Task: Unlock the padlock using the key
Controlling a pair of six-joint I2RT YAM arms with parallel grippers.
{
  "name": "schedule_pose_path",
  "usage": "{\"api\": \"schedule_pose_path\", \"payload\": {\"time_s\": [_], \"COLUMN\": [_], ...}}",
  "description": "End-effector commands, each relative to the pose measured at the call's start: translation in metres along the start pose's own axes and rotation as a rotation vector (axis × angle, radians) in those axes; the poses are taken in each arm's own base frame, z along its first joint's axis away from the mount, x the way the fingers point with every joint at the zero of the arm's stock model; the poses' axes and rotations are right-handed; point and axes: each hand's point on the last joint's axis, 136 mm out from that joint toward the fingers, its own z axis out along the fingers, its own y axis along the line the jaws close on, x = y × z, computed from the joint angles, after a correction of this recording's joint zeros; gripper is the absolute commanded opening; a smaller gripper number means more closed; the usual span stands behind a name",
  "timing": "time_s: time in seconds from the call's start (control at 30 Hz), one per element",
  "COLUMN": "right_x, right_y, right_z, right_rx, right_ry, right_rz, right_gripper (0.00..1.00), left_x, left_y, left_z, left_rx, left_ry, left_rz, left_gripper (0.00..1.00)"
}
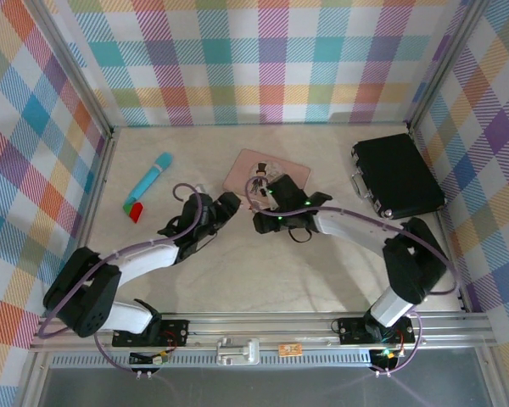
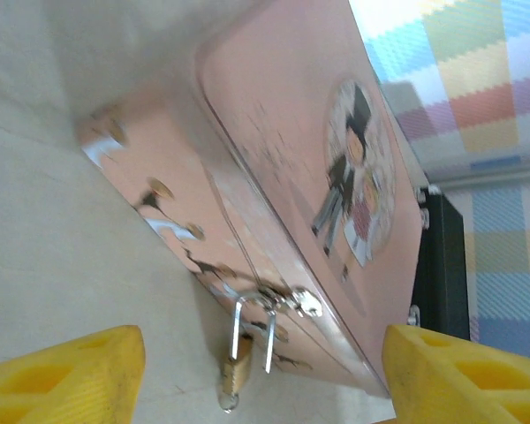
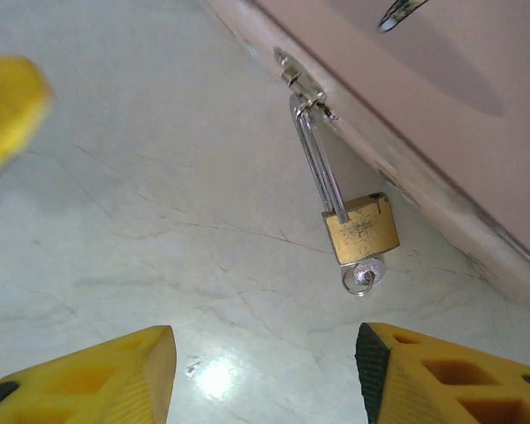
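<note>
The small brass padlock [image 3: 362,230] hangs by its thin shackle [image 3: 318,163] from the clasp [image 3: 300,79] on the front of the pink picture tin [image 2: 283,115]. The key [image 3: 364,276] sits in the bottom of the padlock with a small ring on its head. In the left wrist view, one shackle leg [image 2: 269,349] ends free beside the padlock body [image 2: 238,367]. My left gripper [image 2: 265,389] is open, its yellow fingers [image 2: 62,375] wide on either side of the padlock, not touching it. My right gripper [image 3: 265,371] is open just short of the key, holding nothing.
The pink tin [image 1: 276,168] lies at the table's middle back, with both grippers [image 1: 229,203] [image 1: 261,216] at its near edge. A turquoise pen-like tube [image 1: 150,182] and a red piece [image 1: 136,212] lie to the left. A black case [image 1: 397,174] sits at the right wall.
</note>
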Motion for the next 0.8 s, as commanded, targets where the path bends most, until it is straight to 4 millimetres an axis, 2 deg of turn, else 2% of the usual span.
{"api": "schedule_pose_path", "payload": {"time_s": [0.0, 0.13, 0.27, 0.43, 0.57, 0.77], "right_x": [0.015, 0.017, 0.016, 0.012, 0.009, 0.012], "right_y": [-0.015, -0.022, -0.033, -0.036, -0.046, -0.051], "right_z": [0.012, 0.031, 0.048, 0.066, 0.075, 0.086], "right_rx": [0.161, 0.288, 0.365, 0.381, 0.444, 0.456], "right_ry": [0.103, 0.155, 0.183, 0.172, 0.147, 0.147], "right_rz": [-0.136, -0.249, -0.305, -0.336, -0.331, -0.315], "right_gripper": [0.56, 0.58, 0.58, 0.56, 0.51, 0.40], "left_x": [-0.014, -0.025, -0.022, -0.016, -0.011, -0.005], "left_y": [0.023, 0.024, 0.026, 0.028, 0.029, 0.027], "left_z": [-0.012, -0.016, -0.011, -0.002, 0.006, 0.013], "left_rx": [-0.072, -0.066, -0.051, -0.027, -0.004, 0.025], "left_ry": [-0.022, -0.042, -0.029, -0.003, 0.017, 0.047], "left_rz": [0.020, 0.018, 0.010, -0.015, -0.037, -0.047], "left_gripper": [0.72, 0.72, 0.72, 0.72, 0.72, 0.71]}}
